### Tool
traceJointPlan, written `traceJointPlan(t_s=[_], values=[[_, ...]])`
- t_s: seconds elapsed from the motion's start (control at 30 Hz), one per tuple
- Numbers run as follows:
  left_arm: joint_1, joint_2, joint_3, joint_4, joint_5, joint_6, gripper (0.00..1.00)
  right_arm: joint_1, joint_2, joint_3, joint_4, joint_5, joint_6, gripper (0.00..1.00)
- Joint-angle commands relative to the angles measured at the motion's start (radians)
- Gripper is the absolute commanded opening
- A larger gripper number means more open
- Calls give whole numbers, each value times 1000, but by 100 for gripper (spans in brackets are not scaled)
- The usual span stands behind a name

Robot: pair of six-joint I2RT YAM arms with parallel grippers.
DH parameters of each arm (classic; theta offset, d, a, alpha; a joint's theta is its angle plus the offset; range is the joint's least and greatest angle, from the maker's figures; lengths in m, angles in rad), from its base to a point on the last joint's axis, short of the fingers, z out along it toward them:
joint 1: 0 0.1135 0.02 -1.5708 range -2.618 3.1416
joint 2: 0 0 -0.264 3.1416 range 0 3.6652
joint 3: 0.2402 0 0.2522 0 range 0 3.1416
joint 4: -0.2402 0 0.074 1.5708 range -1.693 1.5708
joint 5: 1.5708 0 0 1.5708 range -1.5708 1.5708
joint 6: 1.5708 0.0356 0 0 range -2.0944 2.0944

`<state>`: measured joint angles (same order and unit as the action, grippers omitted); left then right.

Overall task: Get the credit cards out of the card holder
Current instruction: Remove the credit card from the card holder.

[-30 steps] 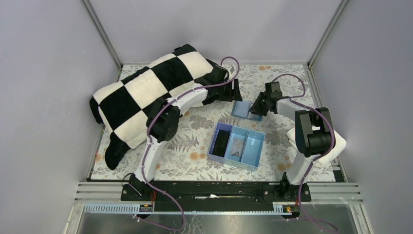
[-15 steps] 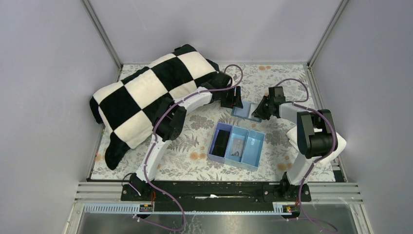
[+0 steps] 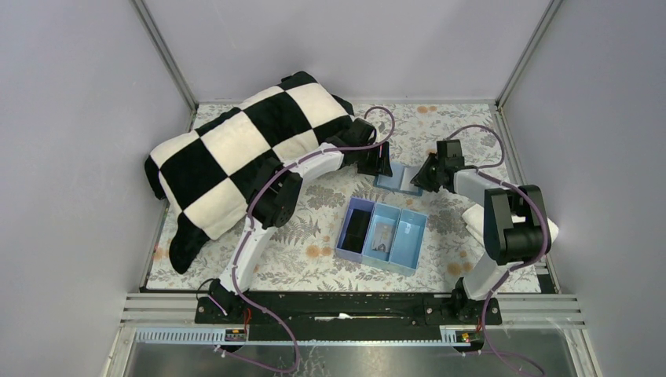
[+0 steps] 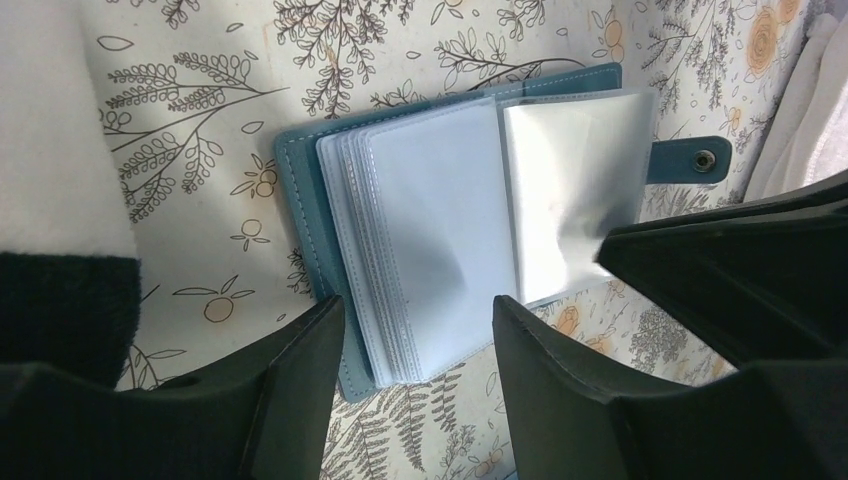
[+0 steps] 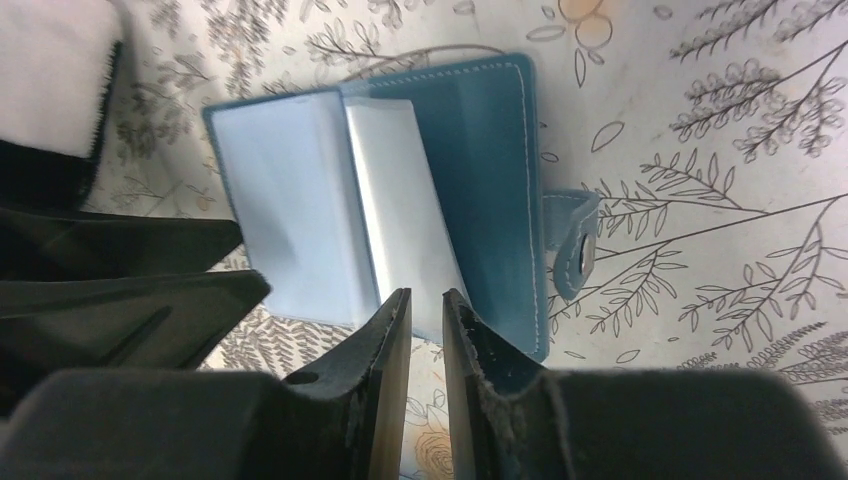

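Find card holder (image 4: 300, 220) lying open on floral tablecloth (image 4: 200, 100), beyond blue tray (image 3: 418, 245), clear sleeves fanned. Record left gripper (image 4: 418, 310) open, jaws wide over the left stack. Cannot tell whether right gripper (image 5: 420, 300), jaws narrow, pinches the raised sleeve (image 5: 405, 230).

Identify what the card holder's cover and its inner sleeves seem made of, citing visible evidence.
Cover: probably faux or real leather, matte teal, with pale stitching along its edge. Inner sleeves: likely translucent flexible plastic, glossy; they catch glare and one page stands lifted from the stack.
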<state>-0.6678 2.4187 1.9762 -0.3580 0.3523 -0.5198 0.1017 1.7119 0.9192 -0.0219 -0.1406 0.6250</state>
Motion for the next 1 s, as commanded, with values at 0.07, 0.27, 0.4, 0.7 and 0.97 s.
traceJointPlan(t_s=[0.07, 0.27, 0.4, 0.7, 0.97], values=[[-5, -67, -27, 88, 5, 2, 60, -11, -34, 22, 28, 57, -28, 25], [-7, -61, -20, 84, 8, -3, 58, -27, 2, 14, 5, 42, -11, 20], [-7, -77, -35, 101, 0, -2, 56, -39, 5, 6, 5, 38, -11, 20], [-54, -154, -73, 113, -105, 69, 60, -55, 16, -11, 13, 26, -21, 20], [-65, -99, -24, 83, -105, 72, 63, -58, 17, -23, 13, 16, -18, 20]])
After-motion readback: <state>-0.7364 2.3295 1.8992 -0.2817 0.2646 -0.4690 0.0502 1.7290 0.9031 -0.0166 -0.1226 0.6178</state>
